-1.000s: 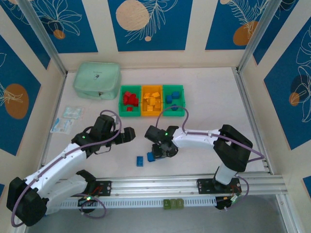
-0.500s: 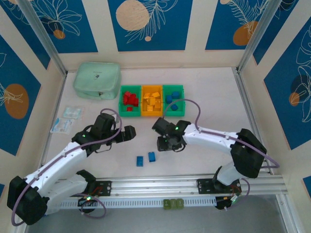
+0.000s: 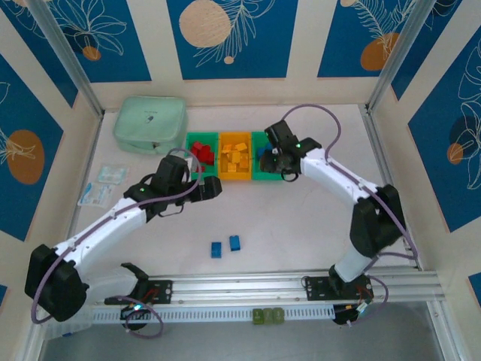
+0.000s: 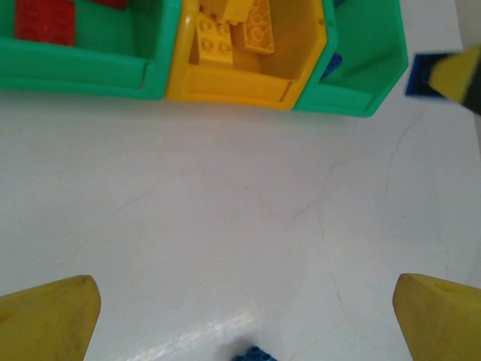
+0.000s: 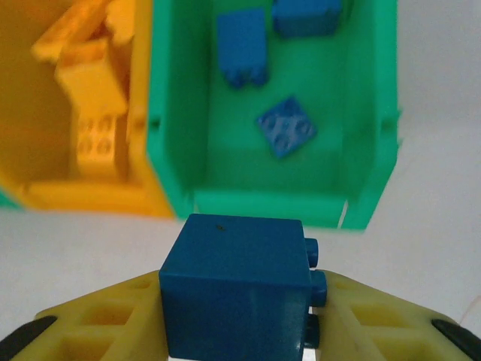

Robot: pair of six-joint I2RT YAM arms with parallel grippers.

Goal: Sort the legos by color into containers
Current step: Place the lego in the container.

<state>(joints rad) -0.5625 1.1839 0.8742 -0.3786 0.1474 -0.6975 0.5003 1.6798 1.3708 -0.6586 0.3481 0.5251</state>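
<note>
At the far left the pouch [image 3: 150,124] is lying out of the work, and nearer the middle the left gripper [image 3: 216,188] is hanging just near of the bins with its pads [image 4: 52,312] spread wide and nothing between them. In the row beyond it, the left bin [image 4: 75,71] is holding red bricks [image 3: 200,154], the middle bin [image 4: 233,83] is holding yellow bricks [image 4: 240,22], and the right bin [image 5: 263,203] is holding three blue bricks [image 5: 285,126]. On the near table, well apart from the bins, the left loose brick [image 3: 216,250] and the right loose brick [image 3: 235,243], both blue, are waiting just beside each other. At the right end of the row the right gripper [image 3: 272,156] is pinching the held brick [image 5: 237,289], a blue one, squarely between its fingers at the right bin. The step in hand looks to be the drop. In the wrist view the held brick is sitting in line with that bin's near wall, so the gripper probably needs to be going a little farther, until the brick is hanging over the green floor. It should be staying right of the yellow wall and coming down low before the fingers part. Released high or at the rim, the brick could be bouncing out onto the table or tipping left into the middle bin.
</note>
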